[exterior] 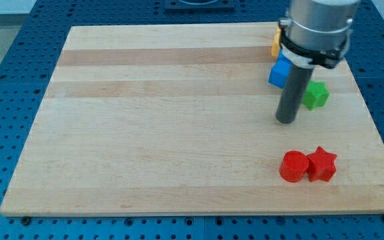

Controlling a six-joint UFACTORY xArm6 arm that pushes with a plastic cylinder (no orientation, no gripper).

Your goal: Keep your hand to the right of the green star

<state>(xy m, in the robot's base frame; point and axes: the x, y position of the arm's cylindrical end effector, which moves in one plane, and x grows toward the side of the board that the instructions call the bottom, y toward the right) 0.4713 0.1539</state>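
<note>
The green star (316,95) lies on the wooden board near the view's right edge. My tip (285,121) rests on the board just left of and a little below the star, a short gap apart. The dark rod rises from the tip and partly covers a blue block (279,73), which sits up-left of the green star. An orange block (275,44) peeks out behind the arm near the board's top edge, mostly hidden.
A red cylinder (293,166) and a red star (322,165) sit touching side by side near the view's bottom right. The wooden board (145,120) lies on a blue perforated table.
</note>
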